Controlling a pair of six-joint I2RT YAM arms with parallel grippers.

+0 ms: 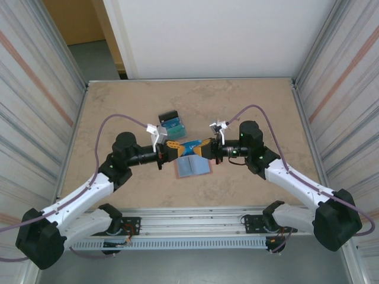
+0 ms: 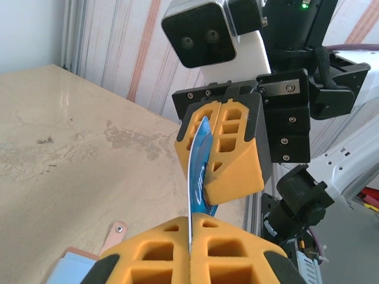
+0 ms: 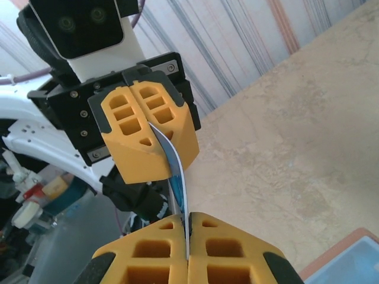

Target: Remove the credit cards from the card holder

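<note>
The card holder (image 1: 194,167) lies open flat on the worktop (image 1: 118,106), blue-grey lining up and a salmon-pink edge around it. Its little pink tab (image 2: 116,233) rests on the stone-patterned surface. Whether any card sits in its pockets cannot be told. Behind it, near the middle of the worktop, lies a fanned pile (image 1: 172,123) of blue, teal and black flat pieces.

A blue card (image 1: 190,145) is out of the holder and held on edge in the air high above it. There are pale marks on its face, too small to read.

The left tool (image 1: 176,148) has its orange pads pressed together on one end of this card. The right tool (image 1: 204,148), facing it nose to nose, is likewise clamped tight on the other end. The card spans the short gap between them.
</note>
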